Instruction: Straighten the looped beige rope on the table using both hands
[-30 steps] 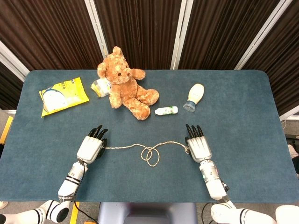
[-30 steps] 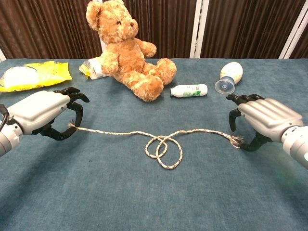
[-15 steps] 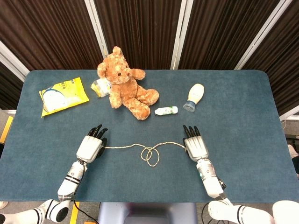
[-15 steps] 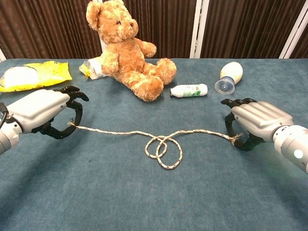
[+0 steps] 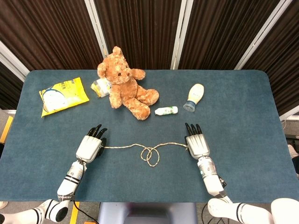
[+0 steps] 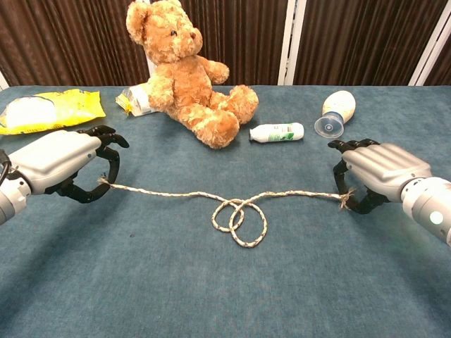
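The beige rope [image 5: 150, 154] lies across the near middle of the blue table [image 5: 243, 116], with a double loop at its centre [image 6: 239, 215]. My left hand [image 5: 91, 145] pinches the rope's left end between thumb and fingers, seen in the chest view at left [image 6: 60, 162]. At the rope's frayed right end, my right hand [image 5: 197, 143] has its fingers curled down over it and its thumb under it, gripping it [image 6: 380, 172]. Between the hands the rope runs low and nearly taut apart from the loop.
A brown teddy bear [image 5: 125, 84] sits at the back centre with a small packet [image 5: 99, 87] beside it. A yellow bag [image 5: 63, 95] lies back left. A small white bottle [image 5: 166, 110] and a larger bottle [image 5: 195, 97] lie beyond the rope at right.
My right hand stayed at the rope's right end and closed its fingers on it. The right stretch of rope has lifted and straightened slightly. The left hand stays put.
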Tool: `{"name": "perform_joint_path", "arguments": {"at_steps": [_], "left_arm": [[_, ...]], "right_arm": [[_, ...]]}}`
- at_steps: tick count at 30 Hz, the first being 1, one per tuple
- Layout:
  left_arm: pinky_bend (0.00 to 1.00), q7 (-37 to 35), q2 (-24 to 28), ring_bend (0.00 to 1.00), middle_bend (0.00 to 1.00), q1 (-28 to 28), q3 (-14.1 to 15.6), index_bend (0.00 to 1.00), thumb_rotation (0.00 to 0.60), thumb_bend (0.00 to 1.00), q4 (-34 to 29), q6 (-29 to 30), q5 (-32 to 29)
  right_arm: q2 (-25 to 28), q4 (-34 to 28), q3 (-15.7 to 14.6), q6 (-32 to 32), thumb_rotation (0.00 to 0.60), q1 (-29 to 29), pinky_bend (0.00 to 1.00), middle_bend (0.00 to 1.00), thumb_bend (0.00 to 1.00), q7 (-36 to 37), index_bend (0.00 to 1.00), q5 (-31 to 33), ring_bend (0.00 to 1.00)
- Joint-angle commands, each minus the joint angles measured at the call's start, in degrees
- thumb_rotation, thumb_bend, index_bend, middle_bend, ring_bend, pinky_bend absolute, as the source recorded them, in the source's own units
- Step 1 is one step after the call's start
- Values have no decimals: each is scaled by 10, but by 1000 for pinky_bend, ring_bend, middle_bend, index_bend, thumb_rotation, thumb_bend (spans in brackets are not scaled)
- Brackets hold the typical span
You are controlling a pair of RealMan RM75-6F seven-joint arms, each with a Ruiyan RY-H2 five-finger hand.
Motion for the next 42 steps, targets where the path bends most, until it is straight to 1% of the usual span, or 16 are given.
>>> {"name": "perform_joint_path", "arguments": {"at_steps": [1,6,12,15,19,24,31,42], "left_arm": [[177,0,2,35,152,1,0,668,600,441,0,3,1],[179,0,15,36,152,6,-1,668,600,442,-3,16,5],[180,-2,44,36,152,20,5,668,600,441,-1,33,10],[181,-4,55,36,153,28,9,668,600,441,4,36,9],[181,-13,69,36,153,42,17,668,600,442,15,45,9],[181,-24,80,37,154,54,23,668,600,441,24,53,11],[182,-33,85,37,154,62,21,668,600,442,41,50,5],[183,-53,79,43,158,70,14,668,600,442,87,33,-14]], "right_arm": [[9,-6,-3,6,600,-1,0,104,605,6,770,-5,0],[41,-22,-5,24,600,-11,0,110,607,33,775,-21,0],[106,-40,2,42,600,-31,0,112,607,88,776,-29,0],[129,-40,4,43,600,-39,0,112,607,111,776,-28,0],[155,-24,-1,40,600,-50,0,112,607,140,777,-29,0],[168,11,-10,33,600,-62,0,112,608,170,777,-30,0],[170,62,-16,16,600,-72,0,117,608,213,777,-26,0],[169,114,-13,-7,600,-80,0,117,607,263,777,-22,0]]}}
